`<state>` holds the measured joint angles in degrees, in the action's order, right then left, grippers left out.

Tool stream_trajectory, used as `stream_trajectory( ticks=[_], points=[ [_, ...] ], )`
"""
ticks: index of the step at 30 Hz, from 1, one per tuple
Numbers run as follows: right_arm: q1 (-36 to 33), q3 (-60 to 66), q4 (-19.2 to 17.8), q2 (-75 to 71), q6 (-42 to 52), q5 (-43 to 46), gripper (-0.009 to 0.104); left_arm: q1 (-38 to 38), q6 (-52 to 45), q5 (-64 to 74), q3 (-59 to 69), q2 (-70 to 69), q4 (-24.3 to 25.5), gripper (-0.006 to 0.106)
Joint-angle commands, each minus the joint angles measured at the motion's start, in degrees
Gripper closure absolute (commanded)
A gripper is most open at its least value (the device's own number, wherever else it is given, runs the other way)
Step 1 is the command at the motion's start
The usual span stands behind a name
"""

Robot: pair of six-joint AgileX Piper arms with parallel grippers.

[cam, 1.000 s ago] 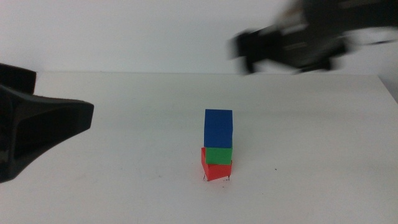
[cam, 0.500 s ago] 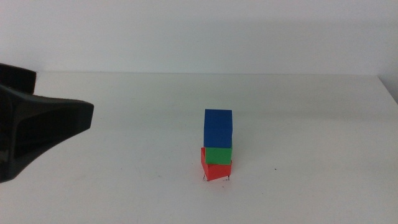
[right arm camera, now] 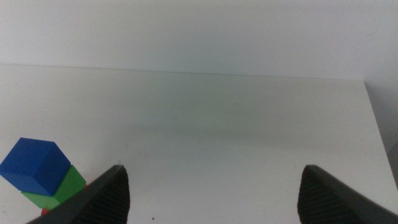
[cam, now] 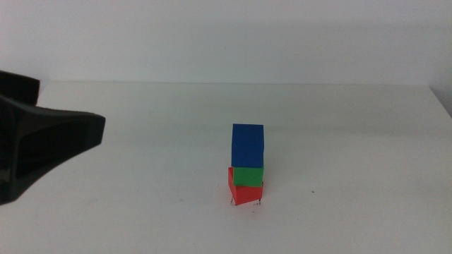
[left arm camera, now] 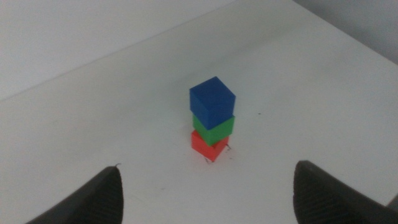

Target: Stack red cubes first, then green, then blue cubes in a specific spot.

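Observation:
A three-cube stack stands right of the table's middle. The red cube (cam: 242, 193) is at the bottom, turned slightly askew. The green cube (cam: 248, 175) sits on it and the blue cube (cam: 248, 144) is on top. The specific spot's two black ticks (cam: 234, 204) show at the red cube's base. My left gripper (left arm camera: 208, 171) is open and empty, well back from the stack, and appears as a dark shape (cam: 95, 130) at the middle view's left edge. My right gripper (right arm camera: 212, 171) is also open and empty, with the stack (right arm camera: 37, 168) off to one side of it. It is outside the middle view.
A lone black speck (cam: 313, 192) lies on the white table (cam: 141, 197) right of the stack. The table's far edge meets a pale wall, and its right edge (cam: 441, 99) shows at the far right.
A second ago the right arm was a blur at the upper right of the middle view. It has since left that view. The stack and the left gripper have not moved.

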<state>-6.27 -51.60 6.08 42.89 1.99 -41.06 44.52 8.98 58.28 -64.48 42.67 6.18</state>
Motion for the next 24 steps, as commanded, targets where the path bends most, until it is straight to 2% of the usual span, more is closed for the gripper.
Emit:
stream_trajectory(
  ticks=[1,5,7,10,14,16,19,24],
  points=[
    [0.35,0.14,0.03,-0.20,0.36,0.82,0.002,-0.16,-0.01,-0.42,-0.11,-0.10,1.31,0.007],
    [0.35,0.14,0.56,-0.27,0.36,0.83,0.002,-5.07,-0.01,-7.44,3.82,-0.48,1.31,0.007],
    [0.35,1.67,-1.43,-1.24,0.36,2.25,0.002,-9.58,-0.01,-14.57,8.21,-1.68,1.31,0.007],
    [0.35,8.23,-4.56,-4.96,0.36,12.26,0.002,-16.97,-0.12,-23.64,15.45,-6.64,1.31,0.007],
    [0.35,19.30,-4.66,-11.56,0.36,21.85,0.002,-26.81,-0.12,-31.43,26.51,-16.06,0.90,0.007],
    [0.35,26.61,-4.52,-18.31,0.36,24.25,0.002,-33.66,-0.12,-33.06,36.36,-25.35,-1.07,0.007],
    [1.38,34.08,-4.52,-25.03,0.36,28.14,0.002,-39.23,-0.12,-33.40,45.28,-33.00,-2.39,0.007],
    [4.50,44.75,-4.42,-36.25,0.36,29.51,0.002,-44.94,-0.12,-33.40,54.55,-42.67,-6.18,0.007]
  ],
)
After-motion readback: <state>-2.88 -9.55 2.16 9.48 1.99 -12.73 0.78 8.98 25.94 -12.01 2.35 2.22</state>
